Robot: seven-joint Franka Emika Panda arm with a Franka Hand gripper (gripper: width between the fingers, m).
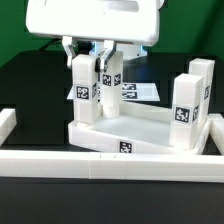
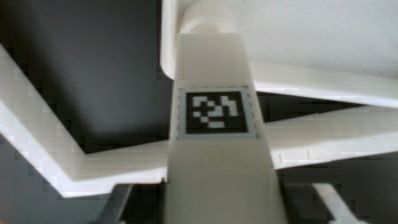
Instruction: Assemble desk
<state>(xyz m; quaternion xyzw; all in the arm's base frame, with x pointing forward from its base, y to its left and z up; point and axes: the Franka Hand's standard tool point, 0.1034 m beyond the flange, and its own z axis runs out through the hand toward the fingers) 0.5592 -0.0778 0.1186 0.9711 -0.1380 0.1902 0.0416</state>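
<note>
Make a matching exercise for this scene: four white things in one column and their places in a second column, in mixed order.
Things:
1. tabletop
2. leg on the exterior view's right
3. wall
4. marker board

Places:
A. runs low along the front of the scene
B. stands upright at a corner of the tabletop
C. lies flat on the dark table, behind the tabletop
D. lies flat in the middle, behind the wall

Pairs: 1-D, 2-B, 3-A, 4-C
</note>
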